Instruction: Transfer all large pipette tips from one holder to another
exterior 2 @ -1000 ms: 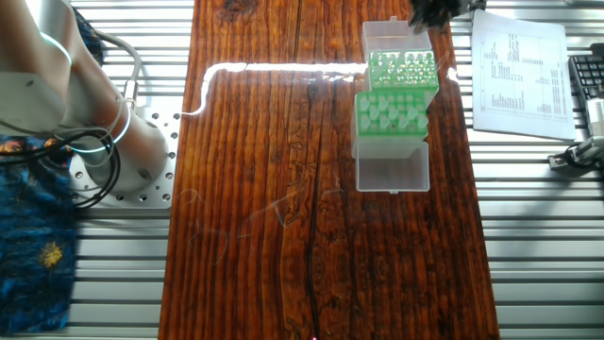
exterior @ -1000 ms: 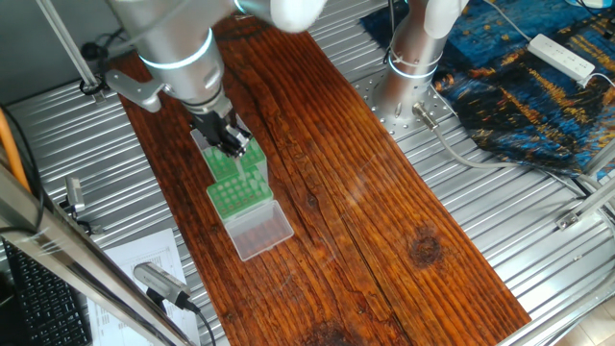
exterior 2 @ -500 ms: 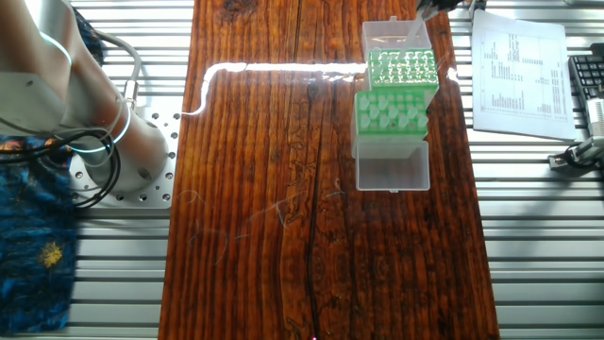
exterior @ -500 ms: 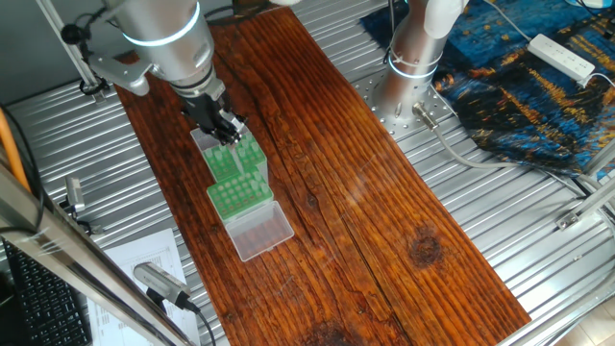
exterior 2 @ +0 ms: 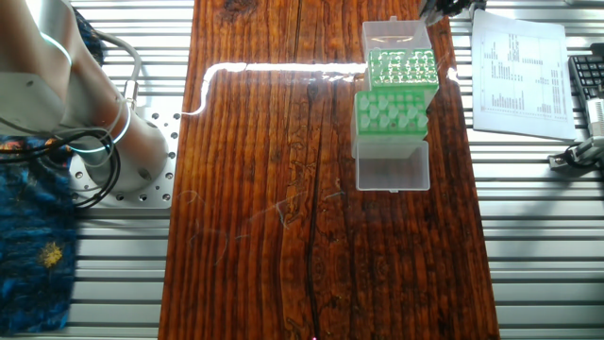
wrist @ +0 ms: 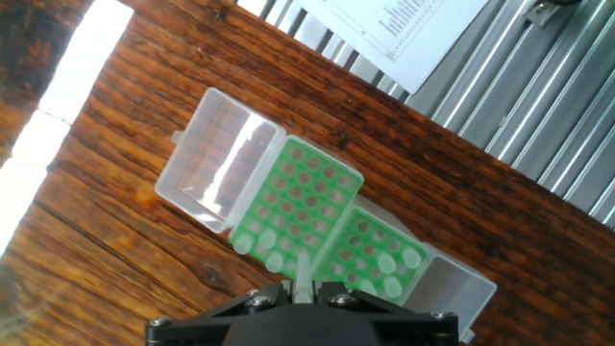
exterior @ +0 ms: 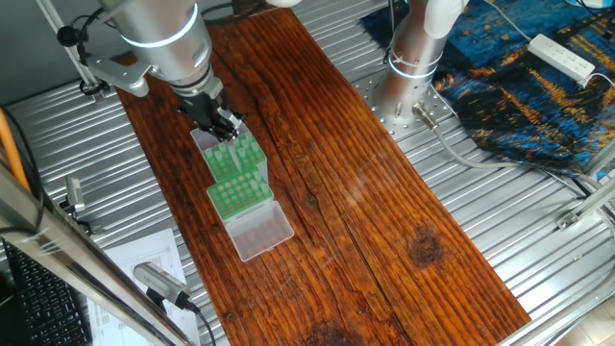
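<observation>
Pipette tips (exterior 2: 392, 110), pale green with their wide ends up, stood in the nearer of two green racks that sat touching end to end on the wooden table (exterior 2: 283, 189), each rack with its clear lid hinged open and lying flat at the outer end. In the hand view one more tip (wrist: 301, 274) stuck out narrow end first from between the fingers of the gripper (wrist: 300, 293), and the jaws were nearly closed on it, held upright, probably so that it could drop straight into a hole. The gripper (exterior: 217, 125) hung high above the racks. One rack (wrist: 298, 207) showed mostly bare round holes, with a few tips along one outer side; the neighbouring rack (wrist: 373, 259) held a larger cluster of tips, so I judged it to be the source and the other the destination, though the reverse could not be ruled out. Both lids (wrist: 216, 159) were empty. Having the racks butted together kept the carry short. The printed sheet (exterior 2: 519, 71) lay off the boards on the ribbed metal beside the racks.
</observation>
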You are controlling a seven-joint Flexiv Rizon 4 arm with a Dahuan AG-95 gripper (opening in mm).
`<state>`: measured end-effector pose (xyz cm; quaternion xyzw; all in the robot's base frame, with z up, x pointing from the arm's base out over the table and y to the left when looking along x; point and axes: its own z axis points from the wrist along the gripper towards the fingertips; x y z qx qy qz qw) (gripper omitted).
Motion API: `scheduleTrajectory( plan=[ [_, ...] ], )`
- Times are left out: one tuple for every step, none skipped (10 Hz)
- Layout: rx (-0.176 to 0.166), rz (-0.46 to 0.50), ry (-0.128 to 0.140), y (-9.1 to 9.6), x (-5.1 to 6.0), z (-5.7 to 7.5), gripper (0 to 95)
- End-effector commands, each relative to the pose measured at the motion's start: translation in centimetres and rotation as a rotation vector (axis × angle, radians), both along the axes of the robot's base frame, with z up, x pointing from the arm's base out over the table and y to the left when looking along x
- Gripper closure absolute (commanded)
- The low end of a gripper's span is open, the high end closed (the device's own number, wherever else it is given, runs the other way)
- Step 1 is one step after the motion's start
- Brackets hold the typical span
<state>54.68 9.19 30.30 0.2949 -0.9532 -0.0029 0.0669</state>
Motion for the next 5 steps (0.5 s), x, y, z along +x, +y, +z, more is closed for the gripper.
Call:
scheduleTrajectory(
  plan=[
    [0.008,0.035,-0.016,-1.0,0.1,-0.4,95.0],
    [0.010,0.054,-0.020,-1.5,0.3,-0.6,95.0],
    [0.016,0.072,-0.028,-2.0,0.5,-0.8,95.0],
    [0.022,0.087,-0.030,-2.5,0.7,-0.8,95.0],
    [0.022,0.093,-0.029,-2.8,0.8,-0.7,95.0]
  ],
)
